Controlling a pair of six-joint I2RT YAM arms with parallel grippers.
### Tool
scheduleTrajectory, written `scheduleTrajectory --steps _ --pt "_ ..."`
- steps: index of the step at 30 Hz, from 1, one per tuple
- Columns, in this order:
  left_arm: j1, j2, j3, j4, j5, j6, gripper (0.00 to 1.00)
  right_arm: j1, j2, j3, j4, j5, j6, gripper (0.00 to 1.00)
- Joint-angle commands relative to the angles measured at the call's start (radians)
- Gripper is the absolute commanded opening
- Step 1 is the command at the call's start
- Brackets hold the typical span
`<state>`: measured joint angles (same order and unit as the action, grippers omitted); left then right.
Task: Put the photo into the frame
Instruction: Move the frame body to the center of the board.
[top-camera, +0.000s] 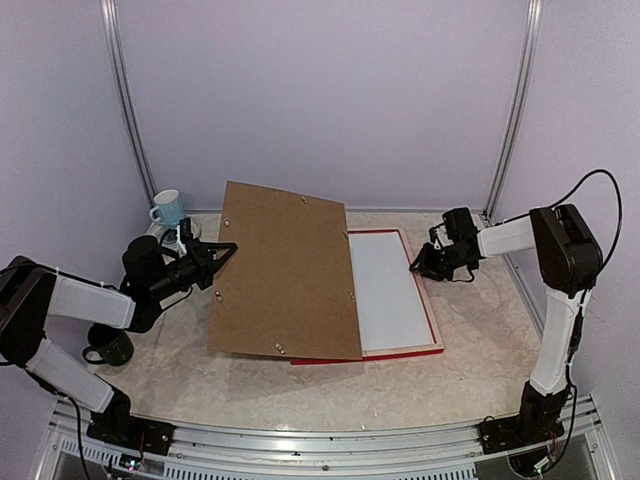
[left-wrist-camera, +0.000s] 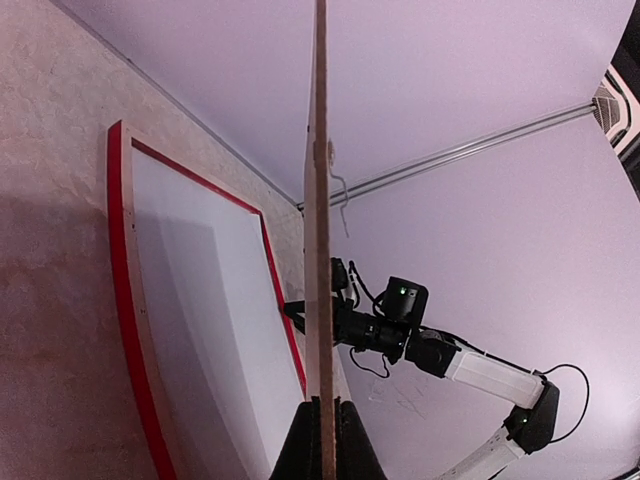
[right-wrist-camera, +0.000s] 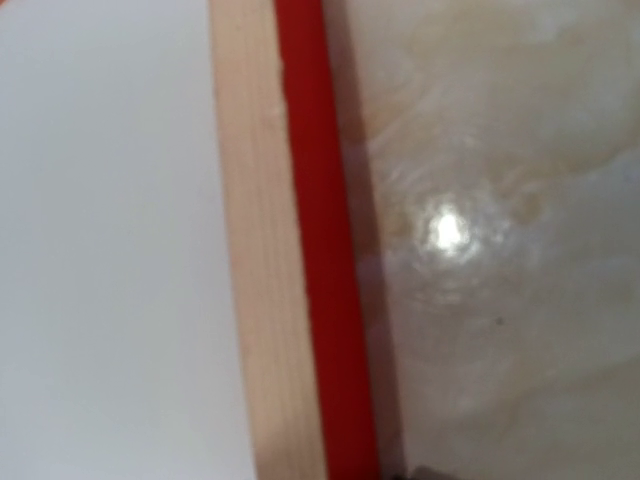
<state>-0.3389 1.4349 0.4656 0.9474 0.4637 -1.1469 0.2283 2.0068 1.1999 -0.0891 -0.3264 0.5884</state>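
Frame lies flat on the desk, pale wood side up, with a white sheet inside it (the photo's plain back, I think). My left claw pinches the brown board by its edge away from the frame and holds it tilted up over the frame's left half. My right claw hangs just beside the frame's right bar; spread or pressed together, I can't tell. I should hold the board steady and nudge the frame gently until it sits under the board.
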Motion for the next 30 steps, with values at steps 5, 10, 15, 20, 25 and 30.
scheduleTrajectory --steps 5,10,15,20,25,30 --pt "0.01 -0.026 0.0 0.083 0.01 -0.008 0.0 0.035 0.039 -0.009 -0.034 0.037 -0.017 0.24" --pt "0.015 -0.028 -0.007 0.084 0.004 -0.018 0.0 0.059 0.029 -0.028 -0.031 0.044 -0.014 0.15" --pt "0.017 -0.041 -0.009 0.056 -0.019 -0.034 0.0 0.094 -0.011 -0.078 -0.006 0.053 0.006 0.14" --pt "0.018 -0.052 0.023 -0.03 -0.038 -0.004 0.0 0.133 -0.028 -0.093 -0.006 0.061 0.005 0.14" --pt "0.016 -0.031 0.041 -0.055 -0.032 -0.009 0.0 0.162 -0.043 -0.109 -0.002 0.061 0.02 0.14" --pt "0.008 -0.021 0.041 -0.069 -0.036 -0.008 0.0 0.202 -0.077 -0.13 -0.003 0.083 0.049 0.14"
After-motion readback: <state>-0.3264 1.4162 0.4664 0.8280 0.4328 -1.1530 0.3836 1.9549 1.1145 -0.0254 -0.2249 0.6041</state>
